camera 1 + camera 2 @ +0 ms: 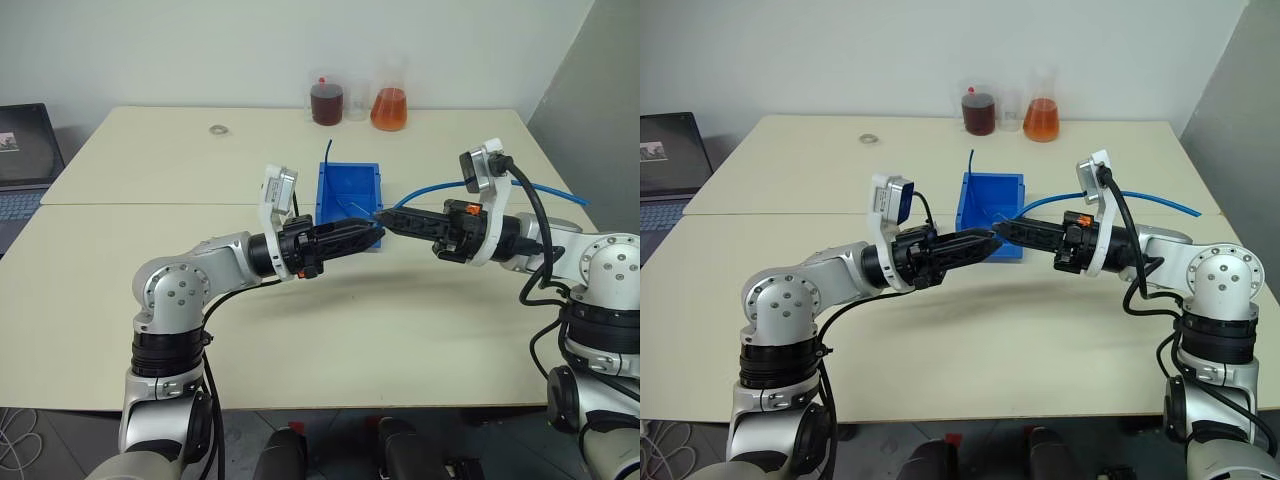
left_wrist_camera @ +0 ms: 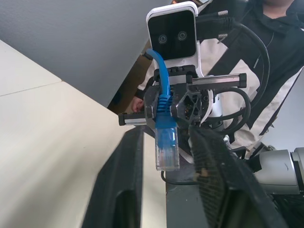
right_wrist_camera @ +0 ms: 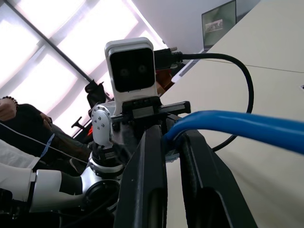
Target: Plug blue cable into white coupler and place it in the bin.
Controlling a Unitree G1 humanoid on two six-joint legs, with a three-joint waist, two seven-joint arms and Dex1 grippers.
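Both grippers meet tip to tip just above the front of the blue bin (image 1: 332,196) in the middle of the table. My right gripper (image 1: 386,218) is shut on the blue cable (image 1: 440,187) just behind its clear plug (image 2: 166,147). From there the cable runs off to the table's right edge. In the left wrist view the plug hangs between the spread fingers (image 2: 216,166) of my left gripper (image 1: 371,229), which is open. Whether the plug touches them I cannot tell. A short blue cable end (image 1: 327,152) stands up behind the bin. The white coupler is hidden or out of view.
Two flasks stand at the table's back edge, one with dark red liquid (image 1: 327,101) and one with orange (image 1: 389,107). A small metal ring (image 1: 217,129) lies at the back left. A laptop (image 1: 22,150) sits off the left side. A person (image 2: 280,42) is behind the right arm.
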